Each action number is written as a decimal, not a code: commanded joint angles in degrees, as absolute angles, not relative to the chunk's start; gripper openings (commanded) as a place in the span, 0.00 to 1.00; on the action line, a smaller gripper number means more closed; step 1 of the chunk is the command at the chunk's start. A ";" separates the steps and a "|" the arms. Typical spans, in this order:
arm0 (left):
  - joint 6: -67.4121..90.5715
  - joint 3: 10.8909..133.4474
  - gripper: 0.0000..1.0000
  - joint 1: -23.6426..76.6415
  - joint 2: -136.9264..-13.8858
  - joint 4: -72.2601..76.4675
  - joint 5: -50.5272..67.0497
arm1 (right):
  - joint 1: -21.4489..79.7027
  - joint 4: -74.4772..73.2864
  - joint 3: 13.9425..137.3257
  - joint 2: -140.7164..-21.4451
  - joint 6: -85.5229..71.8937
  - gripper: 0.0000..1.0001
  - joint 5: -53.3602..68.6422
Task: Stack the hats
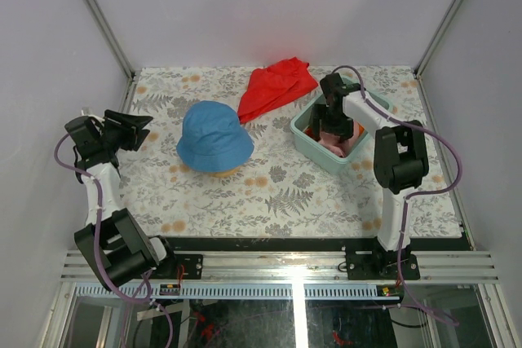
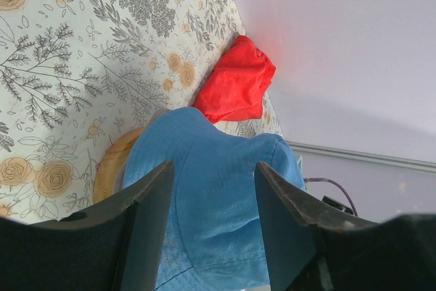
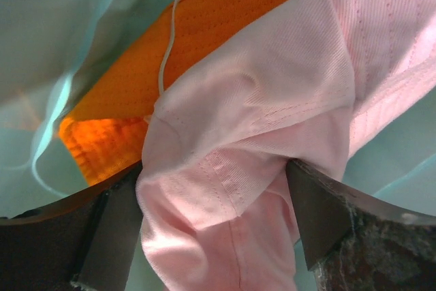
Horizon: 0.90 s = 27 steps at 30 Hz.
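Note:
A blue hat (image 1: 214, 134) sits crown up over a round wooden stand (image 1: 220, 172) on the left part of the table. In the left wrist view the blue hat (image 2: 218, 189) covers the stand (image 2: 112, 161). My left gripper (image 1: 145, 130) is open and empty, held left of the blue hat and pointing at it (image 2: 213, 166). A pink hat (image 3: 259, 100) lies crumpled on an orange hat (image 3: 225, 25) inside a teal bin (image 1: 314, 148). My right gripper (image 1: 336, 130) reaches down into the bin, jaws wide apart on either side of a fold of the pink hat (image 3: 212, 172). The grey hat is not in view.
A flat red cloth (image 1: 277, 85) lies at the back of the table, behind the blue hat and left of the bin; it also shows in the left wrist view (image 2: 238, 86). The bin's teal walls (image 3: 41, 32) close in around the right gripper. White enclosure walls surround the table.

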<state>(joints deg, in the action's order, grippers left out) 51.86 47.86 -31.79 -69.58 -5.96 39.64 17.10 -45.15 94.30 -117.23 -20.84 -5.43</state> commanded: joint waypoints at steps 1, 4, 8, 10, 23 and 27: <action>52.94 47.81 0.50 -31.16 -68.34 -3.45 40.58 | 17.33 -39.14 90.92 -117.39 -23.65 0.79 -9.81; 52.90 47.60 0.50 -31.12 -67.94 -3.34 40.76 | 17.40 -34.99 87.65 -116.16 -25.04 0.71 -12.47; 53.23 46.84 0.50 -31.02 -67.53 -2.74 41.14 | 17.38 -30.22 83.45 -113.72 -25.94 0.27 -14.87; 53.68 46.62 0.50 -30.90 -67.48 -2.39 41.27 | 17.39 -30.01 82.49 -111.61 -25.98 0.09 -16.05; 56.62 64.92 0.50 -17.65 -73.49 -1.42 40.98 | 17.35 -41.50 92.36 -92.51 -25.00 0.00 -12.72; 57.00 71.71 0.50 -12.03 -76.32 -1.44 42.26 | 17.10 -44.11 97.48 -91.43 -24.94 0.00 -8.39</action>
<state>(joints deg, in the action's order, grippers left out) 56.01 65.54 -16.29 -74.11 -4.25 40.66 17.15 -40.29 92.14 -93.41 -24.88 -12.91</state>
